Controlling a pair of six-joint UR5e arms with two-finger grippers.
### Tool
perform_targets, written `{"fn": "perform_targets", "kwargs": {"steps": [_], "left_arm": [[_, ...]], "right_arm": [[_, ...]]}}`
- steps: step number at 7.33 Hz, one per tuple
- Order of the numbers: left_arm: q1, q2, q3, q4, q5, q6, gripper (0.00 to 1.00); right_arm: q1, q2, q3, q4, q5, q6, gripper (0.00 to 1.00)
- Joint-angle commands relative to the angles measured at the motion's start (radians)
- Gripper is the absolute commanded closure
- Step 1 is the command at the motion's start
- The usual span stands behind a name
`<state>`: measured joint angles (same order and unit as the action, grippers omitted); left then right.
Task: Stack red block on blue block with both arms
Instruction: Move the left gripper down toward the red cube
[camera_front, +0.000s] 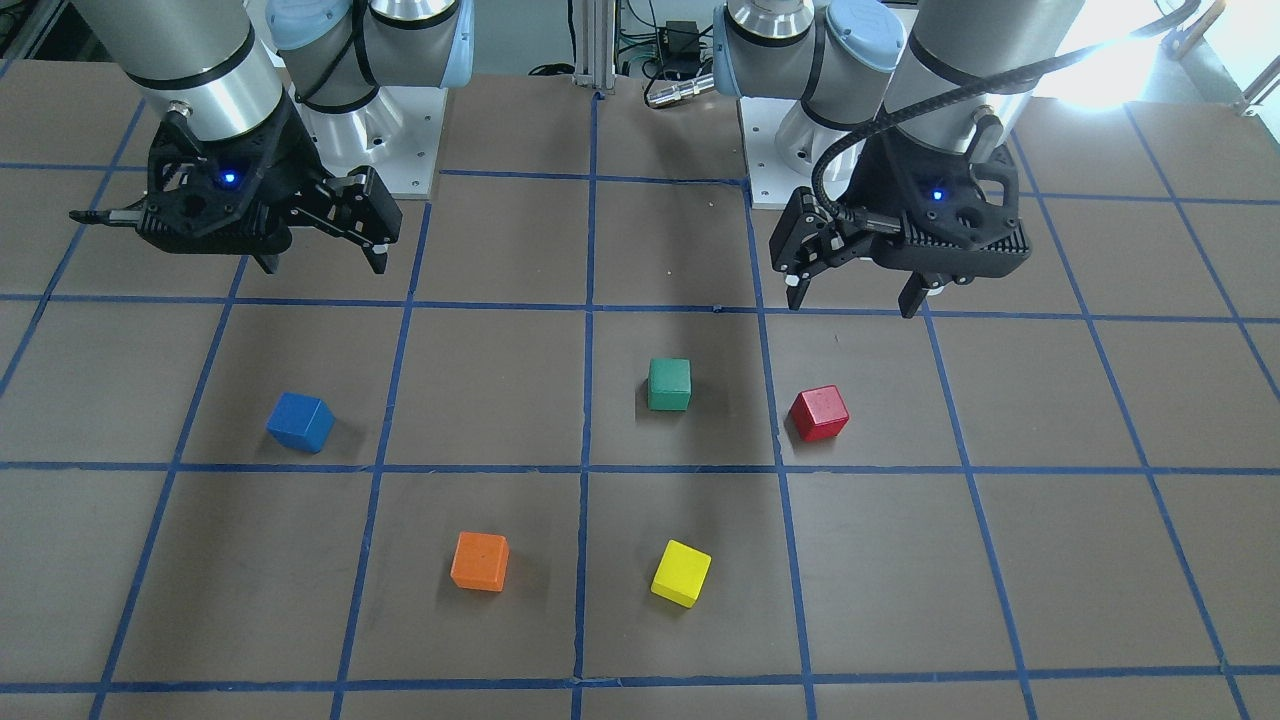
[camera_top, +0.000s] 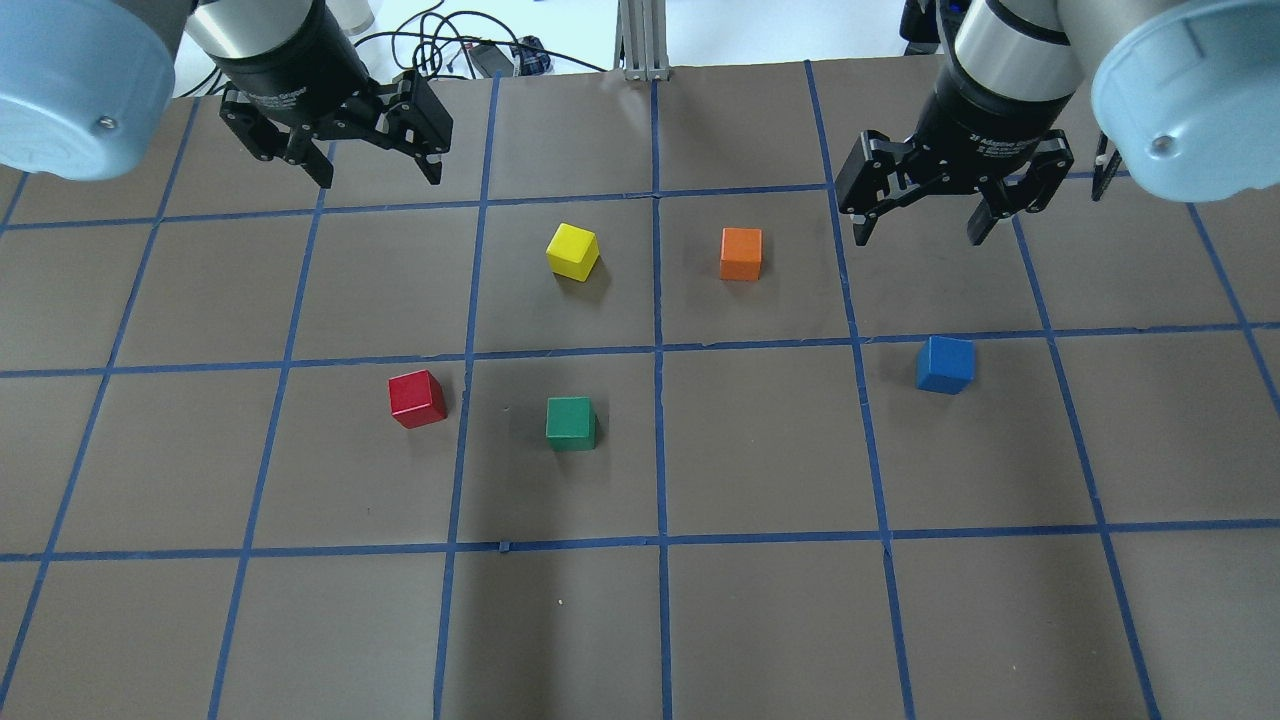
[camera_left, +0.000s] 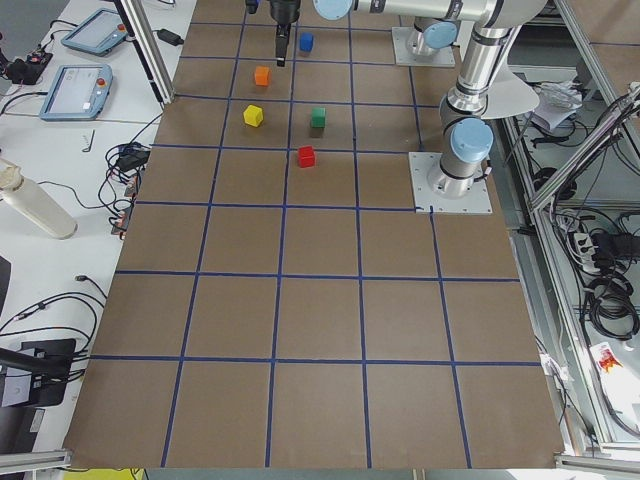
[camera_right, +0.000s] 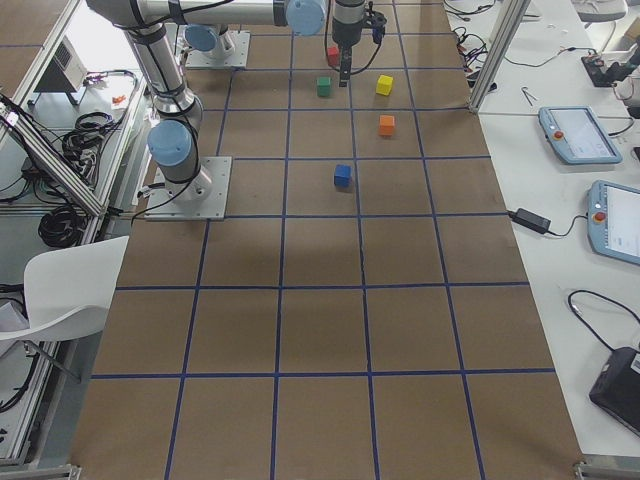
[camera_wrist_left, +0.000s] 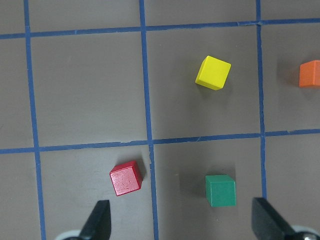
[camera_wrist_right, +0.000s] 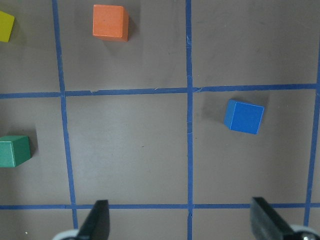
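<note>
— Left fingertips (camera_wrist_left: 101, 222) first: how were they set?

— Far apart, at the bottom edge of my left wrist view. My left jaws were spread wide and held nothing, hanging above the tabletop (camera_top: 760, 450). The red block (camera_wrist_left: 125, 178) lay flat on the tabletop just ahead of that fingertip, within the spread of the jaws and close beside a blue tape line (camera_wrist_left: 150, 150). The green block (camera_wrist_left: 220, 190) lay across that line from it, near but not touching.

— And on the right?

— My right jaws were just as wide and just as empty, with the right fingertips (camera_wrist_right: 98, 222) over bare tabletop. The blue block (camera_wrist_right: 244, 116) lay further ahead, toward the other fingertip's side, turned a little askew to the tape and alone in its square.

— Further out?

— From overhead, the yellow block (camera_top: 573, 251) and the orange block (camera_top: 741, 254) lay on either side of the centre line, between my left arm (camera_top: 270, 40) and my right arm (camera_top: 1010, 50). Red and blue were well apart, and the green one sat between them, much nearer the red. Each block lay singly on the tabletop.
</note>
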<state>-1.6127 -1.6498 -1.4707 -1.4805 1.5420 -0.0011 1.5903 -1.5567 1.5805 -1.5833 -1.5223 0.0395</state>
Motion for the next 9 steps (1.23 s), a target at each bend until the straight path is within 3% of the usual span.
{"fn": "perform_targets", "kwargs": {"steps": [1,4,7,9], "left_arm": [[-0.003,0.011,-0.02,0.002,0.009,0.006,0.0],[0.016,-0.001,-0.104,0.022,0.009,0.027,0.0],[0.088,-0.024,-0.372,0.224,0.013,0.076,0.0],[0.143,-0.074,-0.512,0.453,0.012,0.078,0.0]], "right_arm": [[0.0,-0.002,0.003,-0.001,-0.009,0.0,0.0],[0.0,0.003,0.001,-0.003,-0.001,0.003,0.0],[0.0,0.004,0.0,-0.003,-0.012,0.002,0.0],[0.0,0.004,0.0,-0.003,-0.012,0.002,0.0]]}}
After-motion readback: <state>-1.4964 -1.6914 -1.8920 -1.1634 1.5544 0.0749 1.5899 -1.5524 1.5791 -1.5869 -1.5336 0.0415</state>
